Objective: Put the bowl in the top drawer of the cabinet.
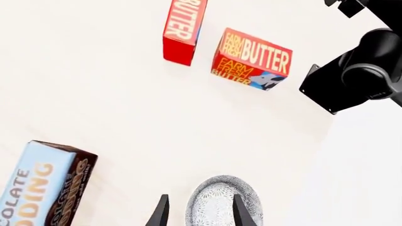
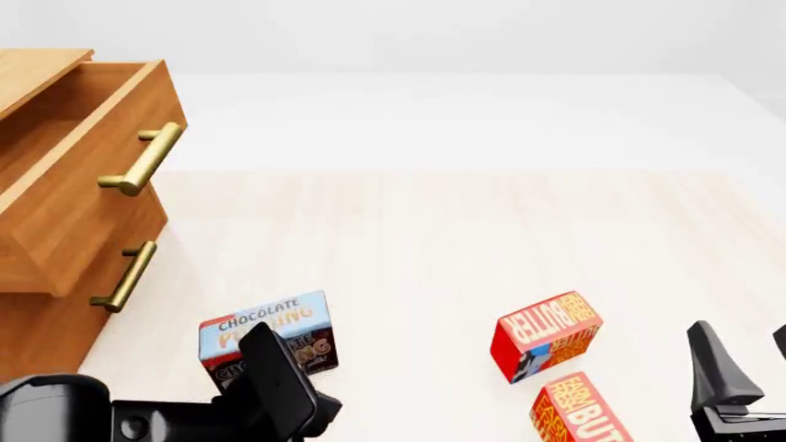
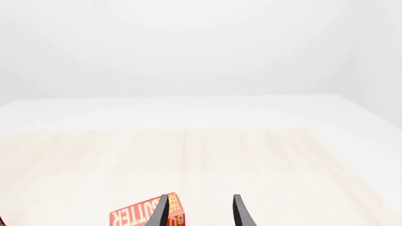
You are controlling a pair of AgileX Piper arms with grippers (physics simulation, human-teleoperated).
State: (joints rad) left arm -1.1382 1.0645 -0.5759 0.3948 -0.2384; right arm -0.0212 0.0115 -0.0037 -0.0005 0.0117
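**Ana:** Front view first, starting at the left edge: what stands there?

**Ben:** The cabinet [image 2: 55, 304], with the top drawer [image 2: 74, 157] pulled out toward the table [image 2: 406, 239]. Its brass handle [image 2: 145, 158] sits above the lower drawer's handle [image 2: 127, 274], and that lower front is closed.

**Ana:** And moving right?

**Ben:** A chocolate pudding box [image 2: 272, 331] lies on the table, with the left arm [image 2: 264, 391] in front of it near the bottom edge. Further right are two red butter boxes, one [image 2: 547, 335] just above the other [image 2: 583, 412], close together. At the far right, the right gripper's dark fingers [image 2: 715, 368] rise from the bottom edge.

**Ana:** Where is the bowl?

**Ben:** Only the left wrist view shows it. The bowl [image 1: 223, 202] sits between the fingertips of the left gripper [image 1: 199, 213]; one finger [image 1: 241, 212] lies across its patterned inside, the other [image 1: 159, 214] stands outside its rim. I cannot tell whether they are pressing on the rim.

**Ana:** And the right gripper?

**Ben:** In the right wrist view the right gripper [image 3: 199, 213] has its fingers spread apart with nothing between them, a butter box [image 3: 141, 214] beyond.
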